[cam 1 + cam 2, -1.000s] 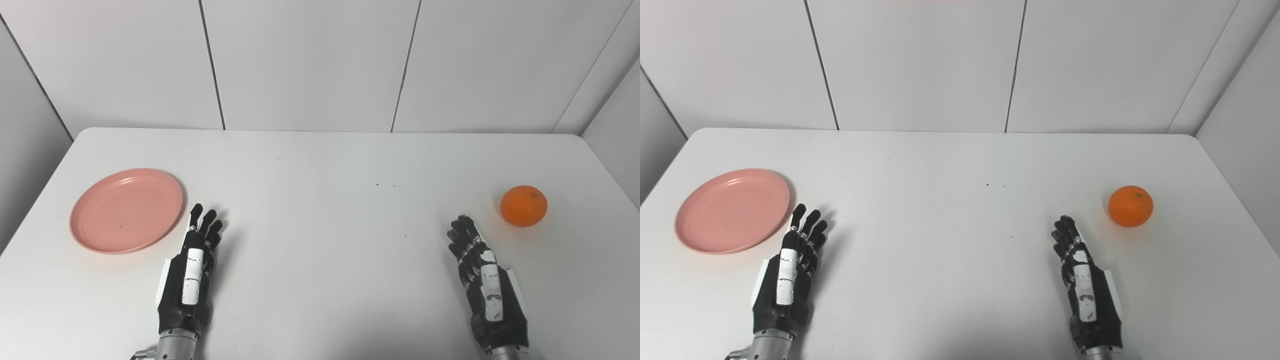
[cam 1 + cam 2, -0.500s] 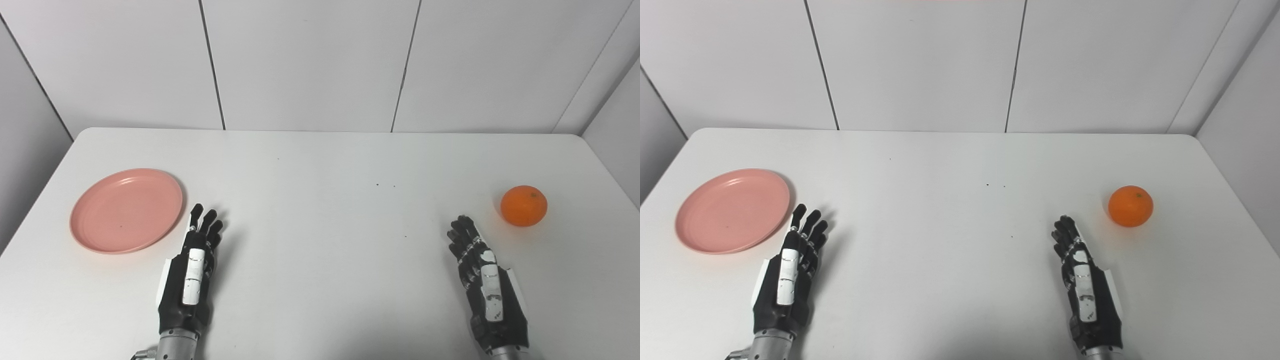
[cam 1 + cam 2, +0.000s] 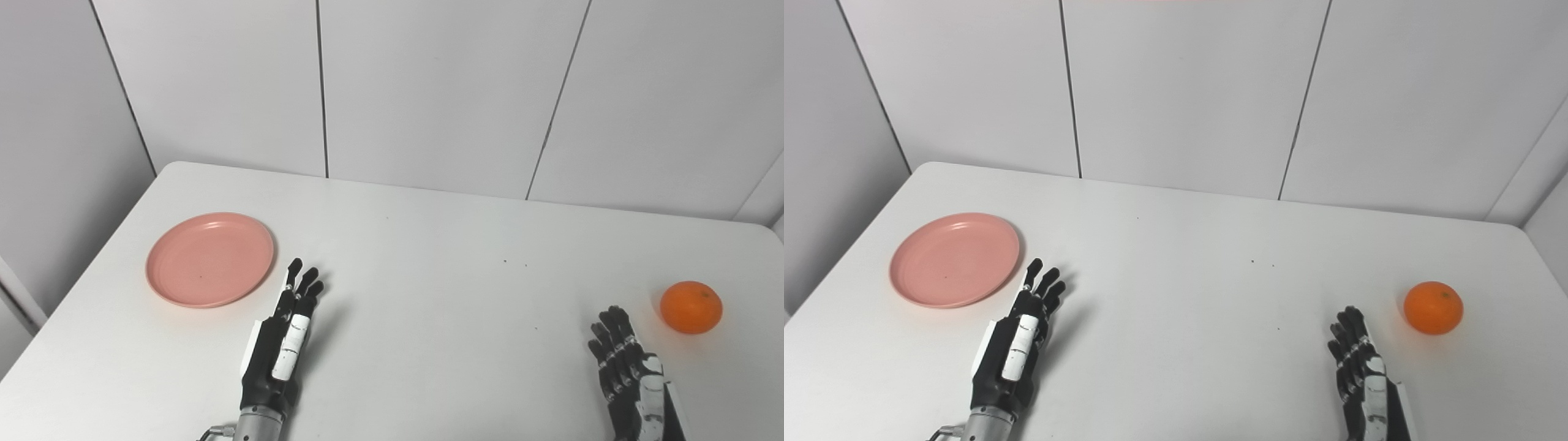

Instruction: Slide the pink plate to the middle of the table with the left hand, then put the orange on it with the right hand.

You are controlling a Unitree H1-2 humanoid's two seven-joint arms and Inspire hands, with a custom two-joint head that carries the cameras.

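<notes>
Your pink plate (image 3: 209, 259) sits flat on the white tabletop (image 3: 429, 245) over at the left side, nothing on it. Your left hand (image 3: 283, 338) lies just beside the plate's near right rim, not touching it, fingers (image 3: 304, 283) stretched out straight and holding nothing. Far across on the right, the orange (image 3: 691, 307) rests on the tabletop, well apart from the plate. Your right hand (image 3: 1363, 373) is near it, low at the picture's edge, fingers (image 3: 1350, 331) extended and empty, pointing forward to the left of the orange with a gap between.
</notes>
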